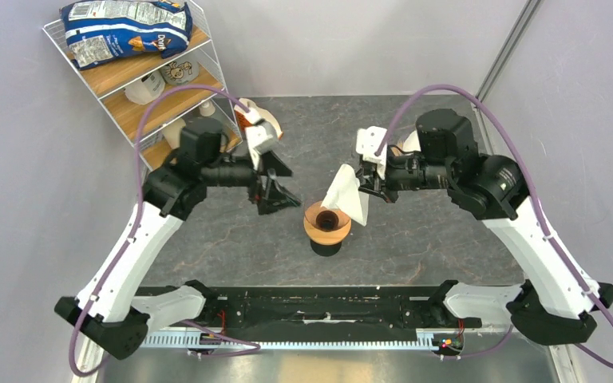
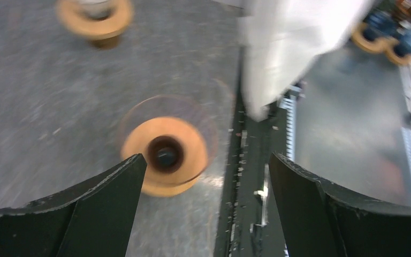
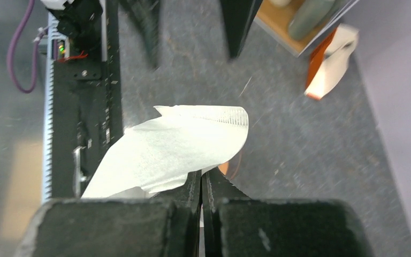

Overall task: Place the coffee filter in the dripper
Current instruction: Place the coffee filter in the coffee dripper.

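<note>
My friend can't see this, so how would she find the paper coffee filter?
Look at the middle of the dark grey table, where the dripper with its wooden ring stands. Right by it, the right gripper pinches the coffee filter: thin white paper, unlike the orange-and-white packet by the shelf.

Walls [image 1: 327, 40]: plain pale grey, evenly lit. Tabletop [image 1: 431, 239]: dark grey, stone-mottled. Shelf [image 1: 120, 76]: white wire, three wooden boards, back-left corner; blue snack bag [image 1: 124, 28] on top board.
</note>
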You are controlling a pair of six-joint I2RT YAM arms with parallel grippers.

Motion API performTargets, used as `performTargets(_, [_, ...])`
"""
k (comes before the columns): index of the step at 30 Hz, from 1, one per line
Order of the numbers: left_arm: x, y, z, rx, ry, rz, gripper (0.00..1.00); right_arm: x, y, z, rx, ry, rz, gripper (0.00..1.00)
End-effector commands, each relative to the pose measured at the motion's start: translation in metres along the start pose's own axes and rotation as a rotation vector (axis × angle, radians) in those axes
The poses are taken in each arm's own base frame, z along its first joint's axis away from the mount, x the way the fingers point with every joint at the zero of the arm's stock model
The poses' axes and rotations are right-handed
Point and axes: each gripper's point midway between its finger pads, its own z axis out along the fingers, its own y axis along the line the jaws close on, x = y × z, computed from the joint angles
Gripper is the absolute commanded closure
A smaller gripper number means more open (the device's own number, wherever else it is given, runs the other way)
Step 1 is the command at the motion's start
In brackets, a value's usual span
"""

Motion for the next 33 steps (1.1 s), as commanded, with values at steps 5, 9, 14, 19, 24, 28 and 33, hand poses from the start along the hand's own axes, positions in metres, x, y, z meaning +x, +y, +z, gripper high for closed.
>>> performTargets(5, [0.003, 0.063, -0.056, -0.359, -0.101, -0.148, 0.06, 0.06, 0.008, 0.01, -0.037, 0.404, 0.294, 1.0])
performTargets(9, [0.004, 0.081, -0.071, -0.509, -0.16, -0.194, 0.05, 0.076, -0.006, 0.026, 0.015, 0.548, 0.26, 1.0])
performTargets(14, [0.009, 0.096, -0.09, -0.649, -0.187, -0.223, 0.05, 0.099, -0.015, 0.042, 0.076, 0.684, 0.206, 1.0])
performTargets(19, [0.009, 0.094, -0.094, -0.661, -0.206, -0.22, 0.05, 0.108, -0.022, 0.054, 0.12, 0.743, 0.159, 0.89])
performTargets(24, [0.008, 0.094, -0.095, -0.658, -0.203, -0.202, 0.04, 0.113, -0.024, 0.068, 0.14, 0.747, 0.144, 0.71])
performTargets(28, [0.005, 0.095, -0.094, -0.645, -0.205, -0.206, 0.04, 0.11, -0.031, 0.073, 0.17, 0.743, 0.155, 0.52])
performTargets(33, [-0.005, 0.098, -0.095, -0.642, -0.244, -0.227, 0.04, 0.072, -0.027, 0.058, 0.113, 0.58, 0.197, 0.58])
